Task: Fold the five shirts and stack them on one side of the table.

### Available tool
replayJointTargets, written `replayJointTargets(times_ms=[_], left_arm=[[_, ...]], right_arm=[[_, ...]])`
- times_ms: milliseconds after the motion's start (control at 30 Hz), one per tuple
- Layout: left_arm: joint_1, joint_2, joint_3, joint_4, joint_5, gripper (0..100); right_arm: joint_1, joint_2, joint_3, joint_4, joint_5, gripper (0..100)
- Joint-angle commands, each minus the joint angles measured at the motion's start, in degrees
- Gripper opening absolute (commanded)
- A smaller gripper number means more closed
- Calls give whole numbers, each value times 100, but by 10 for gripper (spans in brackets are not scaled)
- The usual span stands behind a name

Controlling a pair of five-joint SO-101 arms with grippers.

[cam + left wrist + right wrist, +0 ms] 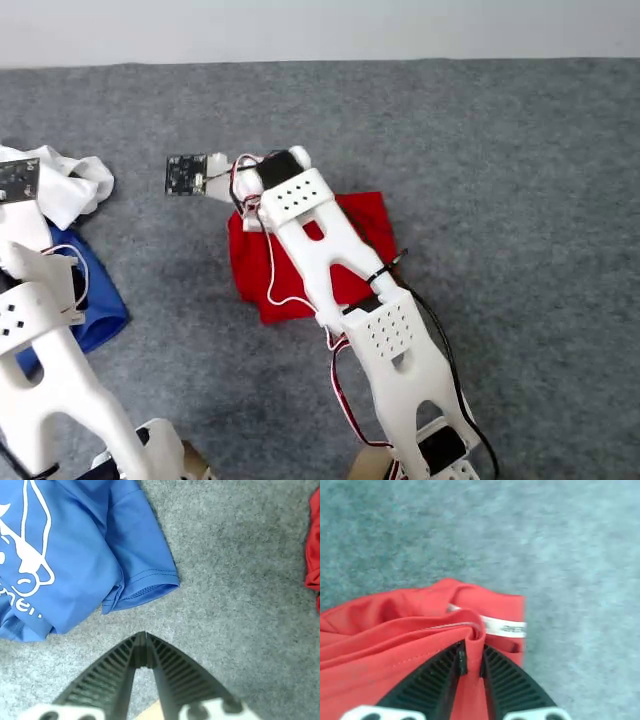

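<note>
Right gripper (470, 652): clamped hard on a raised ridge of the crumpled red cotton shirt (395, 645), right beside its white neck label (502, 627). That's a solid bite!
Red cotton shirt: mid-table on the grey table cover (520, 180), bunched, lying beneath the right arm (330, 260).
Left gripper (145, 639): black ribbed jaws pressed together on nothing, hanging over bare cover just beside a sleeve hem of the blue printed shirt (65, 555).
Blue printed shirt: at the table's left side, a rumpled white shirt (65, 185) touching it.
Step in hand: by my read, a fold of the red one, with the collar edge pinched and ready to carry.
Next move: calls for lifting that edge and laying it across the shirt's body, low and slow so the whole garment doesn't drag.
Hard to make out: the arm covers much of the red shirt from above, so how far it's folded is unclear; the blue one is cut off at the edge; I count three shirts, none stacked.
</note>
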Motion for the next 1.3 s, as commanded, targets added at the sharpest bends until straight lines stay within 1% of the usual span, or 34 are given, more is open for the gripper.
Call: replayJointTargets(times_ms=[0,133,333,500,600,733,833,900,967,1067,1200,1267], left_arm=[[9,-158,-31,0,-9,6],[9,-158,-22,0,-9,6],[9,-158,-22,0,-9,6],[9,-158,-22,0,-9,6],[9,-158,-22,0,-9,6],[18,-158,-22,0,-9,6],[18,-149,-22,0,-9,6],[18,-149,-22,0,-9,6],[18,-149,-22,0,-9,6],[18,-149,-22,0,-9,6],[18,-132,-22,0,0,6],[18,-123,-22,0,0,6]], right_arm=[[110,-497,-343,-453,79,12],[171,-497,-343,-884,70,12],[180,-453,-343,-1297,-193,12],[233,-426,-308,-1560,-202,12],[233,-418,-299,-1543,-202,13],[242,-180,-325,-1244,-193,25],[242,-189,-343,-813,-220,121],[215,-356,-343,-602,-598,194],[189,-585,-343,-488,-985,236],[92,-980,-343,-198,-1046,234],[-22,-1376,-343,462,-1055,233],[-40,-1516,-343,831,-1055,216]])
